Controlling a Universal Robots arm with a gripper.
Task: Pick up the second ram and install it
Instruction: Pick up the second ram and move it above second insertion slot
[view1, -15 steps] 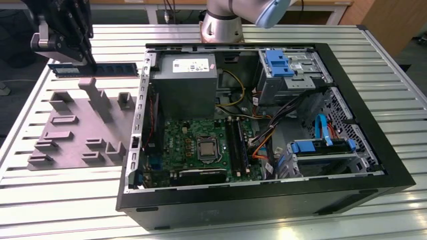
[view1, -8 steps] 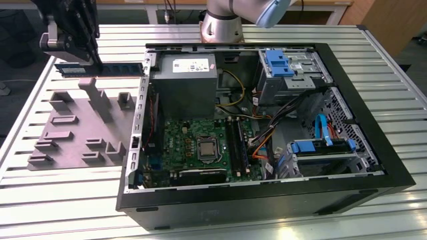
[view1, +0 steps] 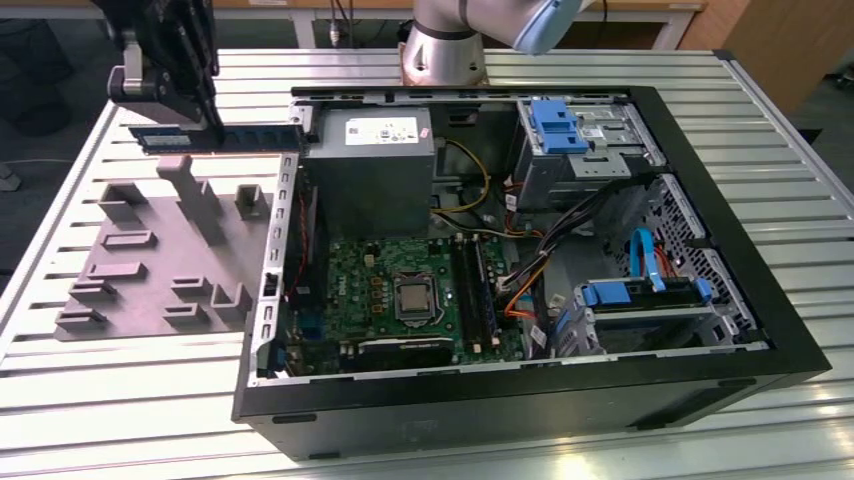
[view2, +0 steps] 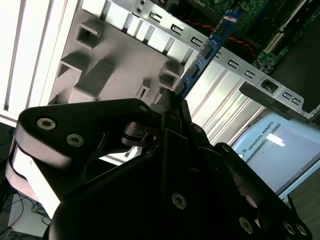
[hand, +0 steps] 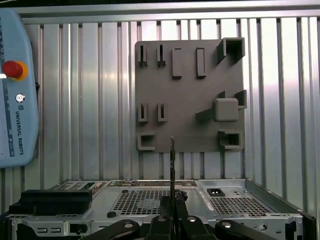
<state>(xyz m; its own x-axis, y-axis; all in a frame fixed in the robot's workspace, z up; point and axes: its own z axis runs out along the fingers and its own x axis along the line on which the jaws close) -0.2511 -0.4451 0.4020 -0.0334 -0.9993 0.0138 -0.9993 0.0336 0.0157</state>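
Brand lettering on the pale blue teach pendant; unreadable print on the power supply label

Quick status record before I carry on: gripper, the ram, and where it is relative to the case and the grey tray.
gripper: gripper shut on the second ram
ram pose: off the table, roughly level in the exterior view
location: above the grey tray's edge, just outside the computer case, at the exterior view's left
install: not yet in the motherboard slots
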